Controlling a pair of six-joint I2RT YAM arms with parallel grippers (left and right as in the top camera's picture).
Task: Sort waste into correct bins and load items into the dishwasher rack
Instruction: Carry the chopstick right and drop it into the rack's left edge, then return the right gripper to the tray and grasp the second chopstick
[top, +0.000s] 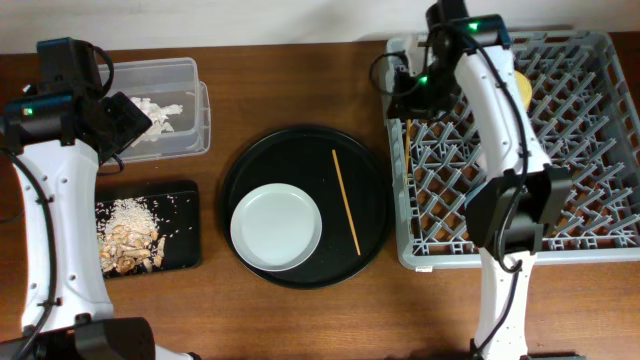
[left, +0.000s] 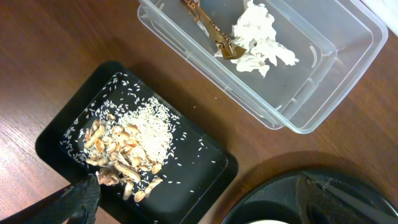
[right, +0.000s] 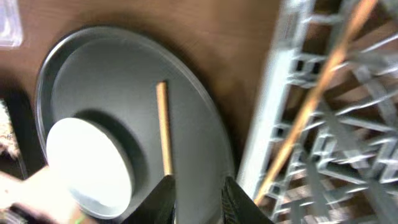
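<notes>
With the right gripper open and empty at the 10 o'clock corner of the dishwasher rack, fetch the chopstick lying on the round black tray at 3 o'clock of the plate: set the jaws square across its middle, pinch low, lift level.

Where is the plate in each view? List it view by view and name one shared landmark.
Overhead: plate at lower centre, on the round tray.
Left wrist: only a pale sliver at the bottom edge, likely the plate.
Right wrist: lower left, blurred.
Shared landmark: the round tray, bottom right in the left wrist view, left half in the right wrist view.
</notes>
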